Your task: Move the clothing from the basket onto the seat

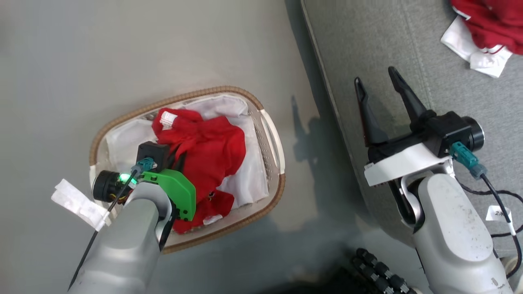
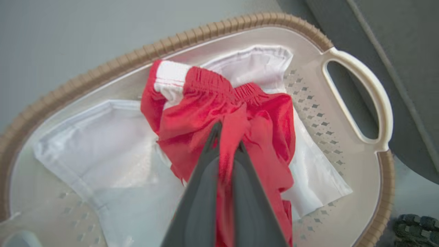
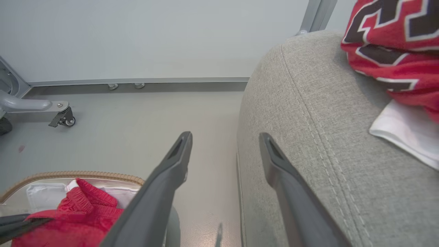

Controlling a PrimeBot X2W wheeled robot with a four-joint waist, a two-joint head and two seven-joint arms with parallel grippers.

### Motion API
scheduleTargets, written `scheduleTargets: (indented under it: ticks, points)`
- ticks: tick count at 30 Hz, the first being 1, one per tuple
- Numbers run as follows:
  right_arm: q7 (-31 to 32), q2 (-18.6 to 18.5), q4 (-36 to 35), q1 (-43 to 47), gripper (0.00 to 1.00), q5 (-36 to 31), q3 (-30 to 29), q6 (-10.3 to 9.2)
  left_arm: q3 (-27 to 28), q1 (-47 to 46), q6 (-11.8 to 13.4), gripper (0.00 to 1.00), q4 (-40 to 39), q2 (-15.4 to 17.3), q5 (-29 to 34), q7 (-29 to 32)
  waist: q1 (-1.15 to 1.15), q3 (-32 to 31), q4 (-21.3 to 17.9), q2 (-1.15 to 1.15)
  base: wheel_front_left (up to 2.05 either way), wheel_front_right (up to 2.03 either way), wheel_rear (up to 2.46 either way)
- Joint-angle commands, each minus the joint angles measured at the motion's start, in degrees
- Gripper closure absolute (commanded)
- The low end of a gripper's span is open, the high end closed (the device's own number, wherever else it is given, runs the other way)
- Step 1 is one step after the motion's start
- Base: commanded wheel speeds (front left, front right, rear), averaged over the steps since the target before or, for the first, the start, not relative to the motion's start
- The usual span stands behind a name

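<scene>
Left gripper [image 2: 228, 134] pinches red shorts [image 2: 205, 103] in basket [image 2: 171, 43]; right gripper [image 1: 376, 74] splayed; jersey [image 1: 490, 20] partly cropped

Black numerals edged in white on the red jersey [image 3: 394, 44] were folded and cropped, unreadable, small white tag [image 1: 499, 212] on the right arm's cable [image 1: 493, 195] bore handwriting beginning "2", remainder unclear

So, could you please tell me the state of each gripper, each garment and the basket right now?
left gripper: shut on the red shorts.
right gripper: open, empty, at the seat's edge.
red shorts: bunched, in the basket.
jersey: crumpled, lying on the seat.
basket: upright, holding the shorts and the white liner.
</scene>
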Motion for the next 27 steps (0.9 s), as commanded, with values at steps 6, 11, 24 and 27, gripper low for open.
scheduleTargets:
  ticks: [6,11,24,27]
  points:
    - [-0.02,-0.22,1.76,4.53,0.0,-2.5,-1.46,-0.08,1.63,5.35,0.82,1.0,-9.72,2.61,3.34,-0.15,0.0,-14.87,4.27,0.0,0.0,0.0,0.0]
    - [-0.02,-0.22,2.85,7.95,0.0,-4.24,-2.09,-0.08,2.45,8.43,0.6,1.0,-15.84,4.2,5.9,-0.16,0.0,-22.04,5.38,0.0,0.0,0.0,0.0]
    - [-0.02,-0.21,4.4,13.94,0.0,-7.17,-1.93,-0.08,1.23,3.82,-0.03,1.0,-26.92,7.47,10.07,-0.17,0.0,-34.79,6.86,0.0,0.0,0.0,0.0]
    - [-0.02,-0.21,4.36,13.59,0.0,-7.33,-0.81,-0.08,0.17,1.1,-0.12,1.0,-28.4,8.04,10.16,0.23,0.0,-35.88,6.97,0.0,0.0,0.0,0.0]
